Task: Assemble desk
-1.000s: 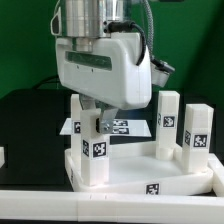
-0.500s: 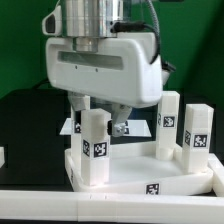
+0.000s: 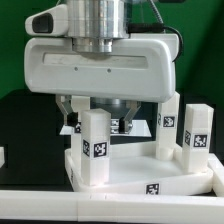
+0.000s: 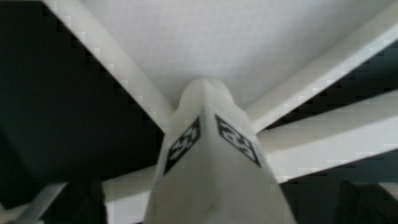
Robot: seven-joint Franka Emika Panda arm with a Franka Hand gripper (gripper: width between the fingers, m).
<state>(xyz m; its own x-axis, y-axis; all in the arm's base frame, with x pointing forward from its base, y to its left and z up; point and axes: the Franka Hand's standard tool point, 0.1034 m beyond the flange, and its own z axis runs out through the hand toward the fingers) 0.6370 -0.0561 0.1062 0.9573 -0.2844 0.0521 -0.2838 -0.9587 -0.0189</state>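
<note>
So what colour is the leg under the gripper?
White leg with black-and-white square tags, clearest in the exterior view.

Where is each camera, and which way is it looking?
Exterior view: sits off the arm, low at the table's edge, facing the tabletop and its standing legs; the arm's white wrist and open gripper fill the upper half.
Wrist view: rides on the wrist, looking down along the near leg onto the tabletop; both fingers show at the bottom corners.
Shared: the same near leg and the tabletop.

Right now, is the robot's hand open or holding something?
Hand: open, holding nothing; it hangs right above the leg standing in the tabletop.
</note>
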